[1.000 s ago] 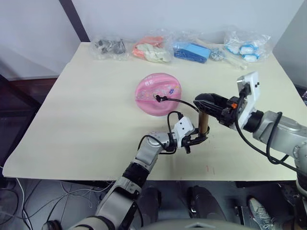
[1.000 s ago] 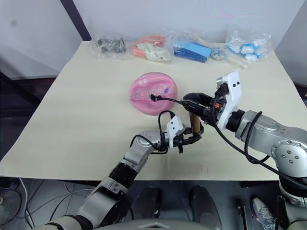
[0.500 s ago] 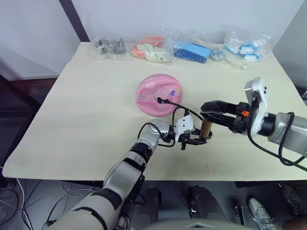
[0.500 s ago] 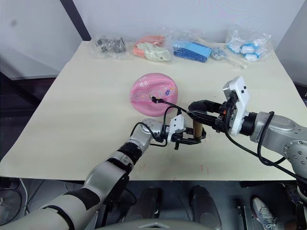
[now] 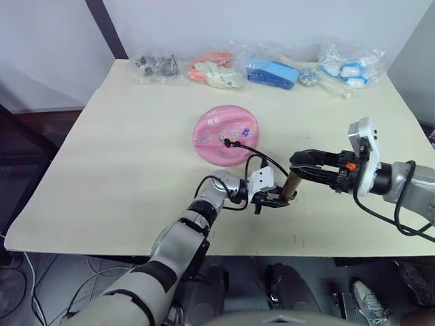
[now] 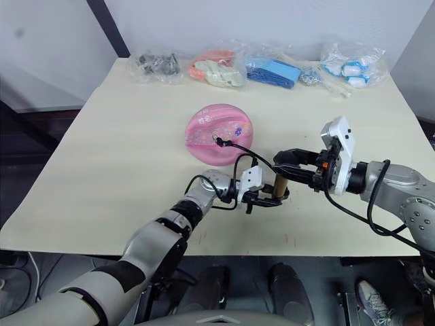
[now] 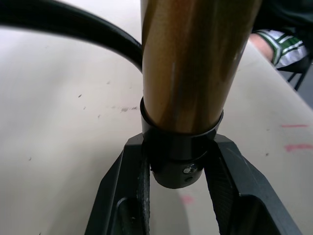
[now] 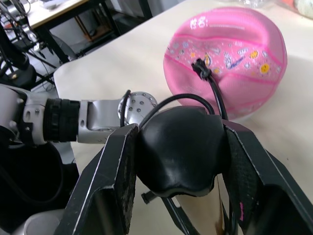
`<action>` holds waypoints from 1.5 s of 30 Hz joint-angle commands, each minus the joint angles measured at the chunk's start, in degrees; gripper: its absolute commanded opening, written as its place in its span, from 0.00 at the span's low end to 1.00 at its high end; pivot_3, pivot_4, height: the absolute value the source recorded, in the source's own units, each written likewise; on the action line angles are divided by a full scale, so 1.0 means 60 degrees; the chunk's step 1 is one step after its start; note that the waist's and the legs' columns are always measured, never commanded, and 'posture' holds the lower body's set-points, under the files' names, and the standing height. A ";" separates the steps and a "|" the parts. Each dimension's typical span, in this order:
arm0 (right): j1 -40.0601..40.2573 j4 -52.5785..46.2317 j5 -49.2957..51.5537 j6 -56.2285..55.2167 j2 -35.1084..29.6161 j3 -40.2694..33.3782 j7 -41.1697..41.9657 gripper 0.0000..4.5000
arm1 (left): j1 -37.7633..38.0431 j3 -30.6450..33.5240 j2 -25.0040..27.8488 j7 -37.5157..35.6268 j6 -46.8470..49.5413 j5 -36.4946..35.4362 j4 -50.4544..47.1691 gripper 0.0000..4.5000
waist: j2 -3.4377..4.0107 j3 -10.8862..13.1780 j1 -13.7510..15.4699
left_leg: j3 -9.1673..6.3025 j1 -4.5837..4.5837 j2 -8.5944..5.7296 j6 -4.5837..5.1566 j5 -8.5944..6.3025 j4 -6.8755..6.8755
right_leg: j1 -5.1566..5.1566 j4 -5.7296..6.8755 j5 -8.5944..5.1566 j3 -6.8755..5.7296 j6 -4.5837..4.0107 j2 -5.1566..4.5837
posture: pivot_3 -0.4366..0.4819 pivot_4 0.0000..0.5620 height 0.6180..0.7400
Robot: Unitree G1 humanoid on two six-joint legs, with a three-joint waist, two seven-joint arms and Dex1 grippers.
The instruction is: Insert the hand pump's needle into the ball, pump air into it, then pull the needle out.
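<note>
Two grippers share the hand pump [image 5: 293,184] near the table's [image 5: 122,156] front edge.
We see the left gripper [image 7: 180,172] clamping its black base cap; the right gripper [image 8: 177,147] clasping the T-handle; the hose reaching the ball [image 5: 225,134].

A pale beige counter [image 5: 122,163] carries a pink ball [image 5: 225,134] at centre and four clear plastic bags [image 5: 272,71] along its far edge.

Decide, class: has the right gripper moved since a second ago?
Yes. The right gripper, shut on the pump's handle, has dropped lower and shifted rightward, away from the ball, which stays put.
</note>
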 commanded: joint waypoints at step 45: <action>-0.3402 0.0548 -0.0878 0.2509 0.1367 0.0102 -0.0666 0.40 | 0.1874 0.0376 0.0219 0.2595 0.1193 0.0587 -0.1317 0.24 | 0.0006 -0.0169 -0.0150 | 0.0009 0.0137 0.0000 0.0033 -0.0022 -0.0018 | 0.0117 -0.0010 -0.0002 0.0019 0.0003 -0.0001 | 0.48 0.27 1.00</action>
